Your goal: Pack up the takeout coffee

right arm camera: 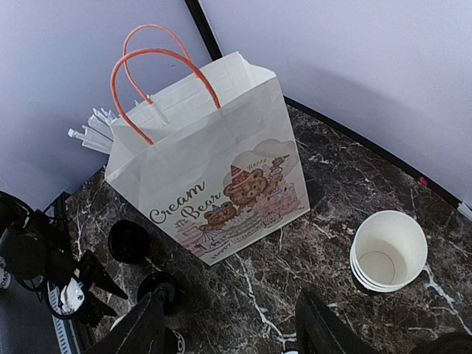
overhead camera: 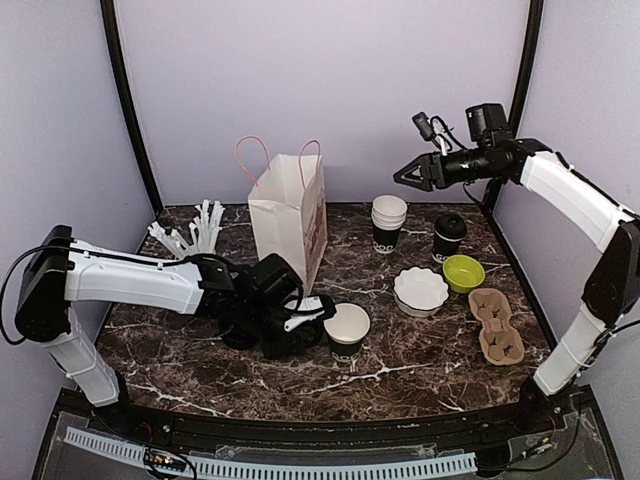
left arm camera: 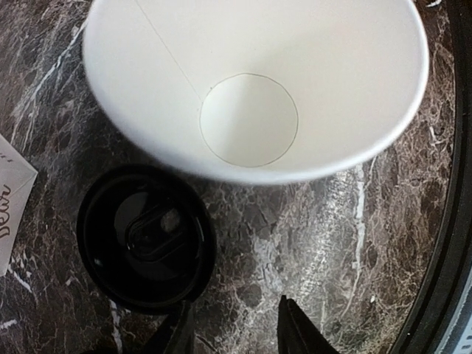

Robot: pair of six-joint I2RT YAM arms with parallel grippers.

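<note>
The takeout coffee [overhead camera: 449, 237], a black cup with a black lid, stands upright at the back right of the table. My right gripper [overhead camera: 400, 176] hangs high above the table, up and left of it, open and empty [right arm camera: 232, 332]. A lidless black cup with a white inside [overhead camera: 346, 330] stands near the front middle. My left gripper [overhead camera: 320, 308] sits low just left of that cup [left arm camera: 251, 88], open with bare table between its fingers [left arm camera: 236, 332]. A loose black lid [left arm camera: 145, 236] lies flat beside the left finger.
A white paper bag [overhead camera: 288, 215] with orange handles [right arm camera: 166, 81] stands open at the back. A stack of lidless cups [overhead camera: 388, 222], a white bowl [overhead camera: 421, 290], a green bowl [overhead camera: 463, 272], a cardboard cup carrier [overhead camera: 497, 325] and white sticks [overhead camera: 195, 235] stand around.
</note>
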